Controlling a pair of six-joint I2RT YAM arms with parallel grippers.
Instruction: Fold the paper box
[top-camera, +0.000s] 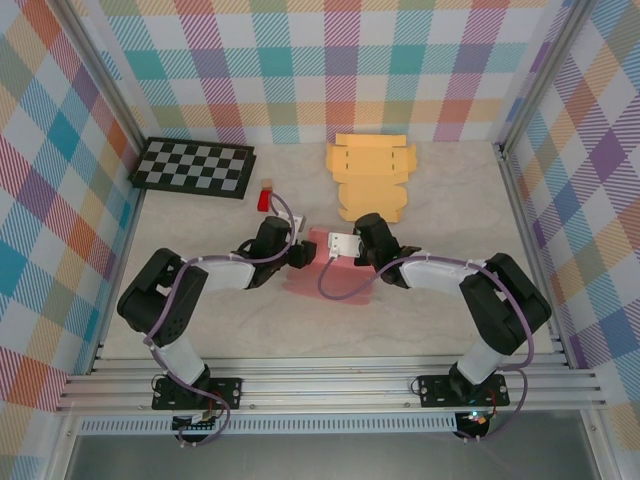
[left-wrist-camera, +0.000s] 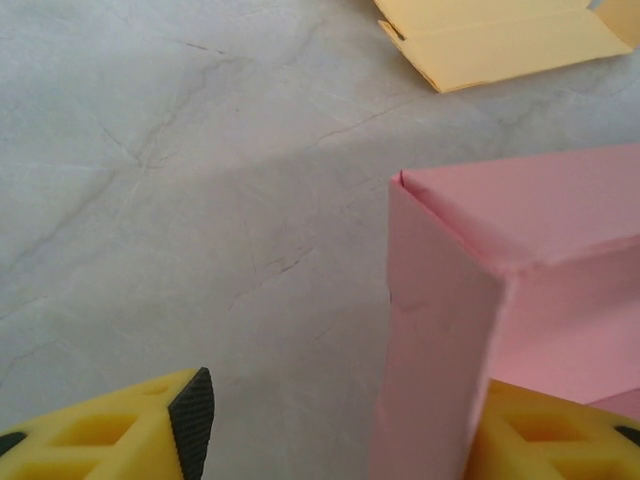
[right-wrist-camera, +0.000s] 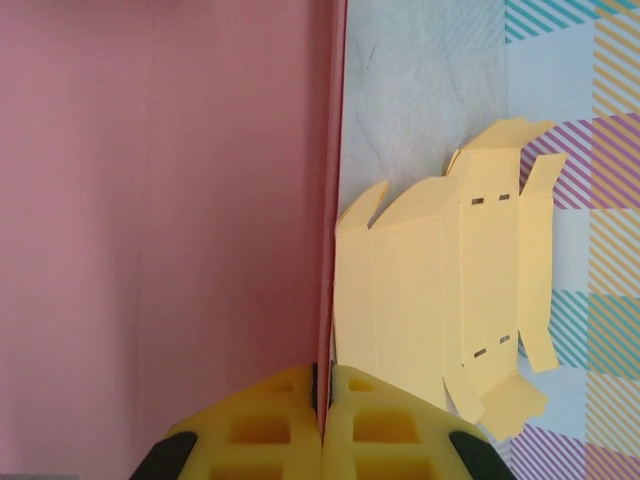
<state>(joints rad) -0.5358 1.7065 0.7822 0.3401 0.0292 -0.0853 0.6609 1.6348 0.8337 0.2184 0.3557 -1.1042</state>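
The pink paper box (top-camera: 305, 282) lies partly folded in the middle of the table between my two grippers. My right gripper (top-camera: 342, 246) is shut on the thin edge of one raised pink wall (right-wrist-camera: 335, 200), pinched between its yellow fingers (right-wrist-camera: 322, 400). My left gripper (top-camera: 300, 252) is open at the box's left side. In the left wrist view a folded pink corner wall (left-wrist-camera: 440, 330) stands upright just in front of the right finger (left-wrist-camera: 545, 435), while the left finger (left-wrist-camera: 192, 420) is well clear of it over bare table.
A flat yellow box blank (top-camera: 372, 178) lies behind the pink box, toward the back wall. A checkerboard (top-camera: 195, 166) sits at the back left, with a small red object (top-camera: 265, 197) beside it. Plaid walls enclose the table.
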